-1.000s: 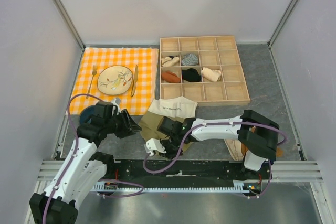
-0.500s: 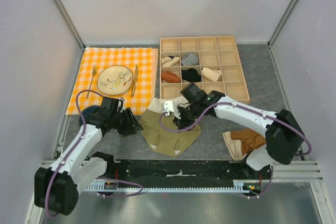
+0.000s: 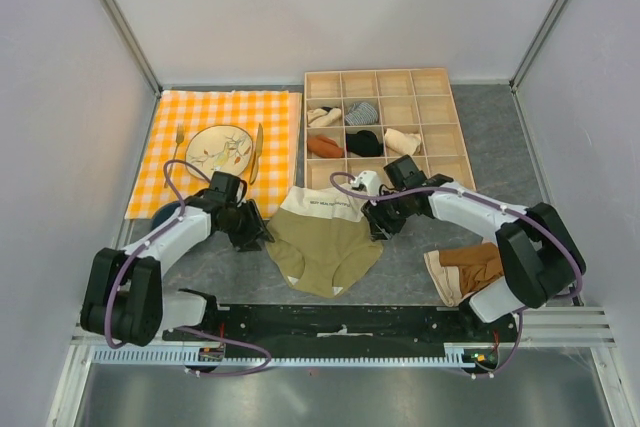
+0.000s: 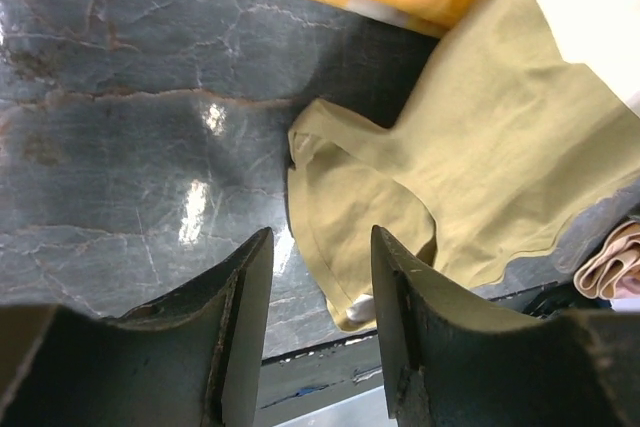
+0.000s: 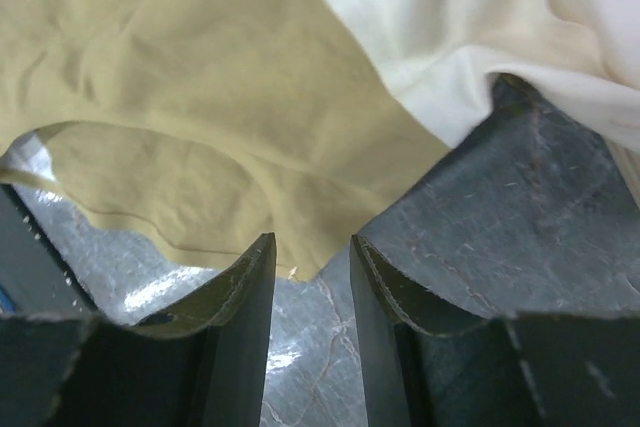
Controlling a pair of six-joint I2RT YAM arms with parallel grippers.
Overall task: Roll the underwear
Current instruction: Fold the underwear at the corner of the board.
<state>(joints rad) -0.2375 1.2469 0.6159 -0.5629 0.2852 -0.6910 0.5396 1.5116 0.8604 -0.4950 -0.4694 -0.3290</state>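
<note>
One pair of underwear [image 3: 325, 247] lies flat on the bench [image 3: 420, 247], waistband at the far side. It sits between two pincers, the left pincer [image 3: 258, 237] just beside its left edge and the right pincer [image 3: 384, 224] just beside its right. Both are spread, gripping nothing.

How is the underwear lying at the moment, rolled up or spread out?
Spread out: the underwear lies flat on the table, cream waistband at its far edge, no roll begun.
</note>
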